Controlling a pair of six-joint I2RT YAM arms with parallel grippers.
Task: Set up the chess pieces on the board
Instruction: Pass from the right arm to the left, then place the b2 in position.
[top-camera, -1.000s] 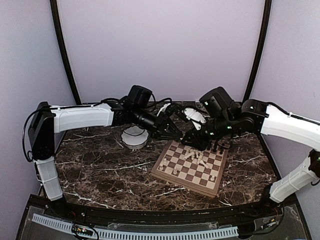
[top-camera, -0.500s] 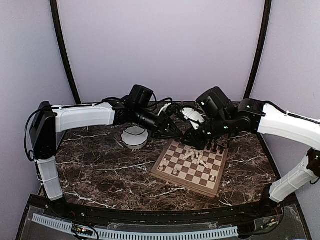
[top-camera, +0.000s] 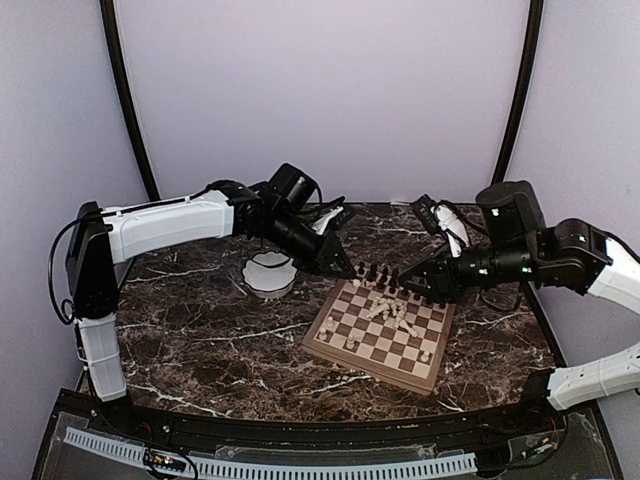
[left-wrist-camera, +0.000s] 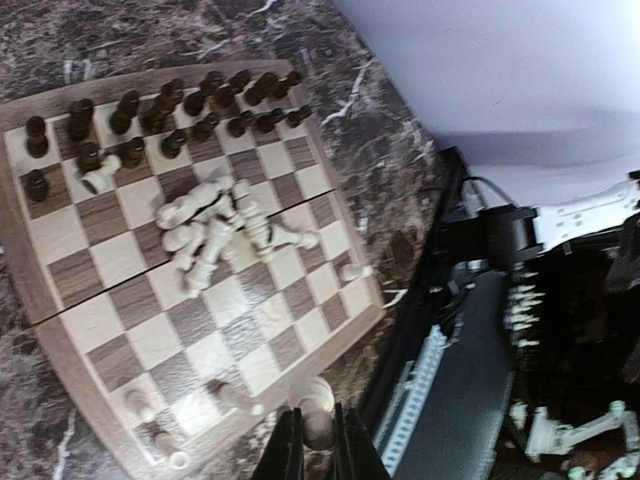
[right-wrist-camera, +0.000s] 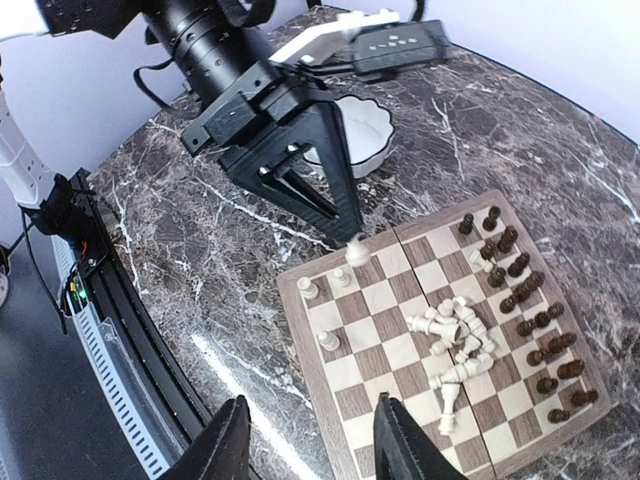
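The board (top-camera: 365, 368) lies right of centre on the marble table. Dark chess pieces (top-camera: 385, 278) stand in rows along its far edge (left-wrist-camera: 170, 115). A pile of cream pieces (top-camera: 390, 312) lies toppled mid-board (left-wrist-camera: 215, 230) (right-wrist-camera: 455, 335). My left gripper (top-camera: 348, 268) hangs over the board's far-left corner, shut on a cream piece (left-wrist-camera: 318, 420), which also shows at its tips in the right wrist view (right-wrist-camera: 357, 250). My right gripper (top-camera: 412, 285) hovers above the far right part of the board, open, with nothing between its fingers (right-wrist-camera: 232, 440).
A white scalloped bowl (top-camera: 268, 272) stands left of the board, behind the left gripper (right-wrist-camera: 355, 130). Three cream pieces stand near one board corner (right-wrist-camera: 328, 340). A black rail runs along the table's near edge (top-camera: 300, 430).
The right gripper has opened and drawn back to the right, away from the left gripper. The left gripper stays by the board's far-left corner with the cream piece.
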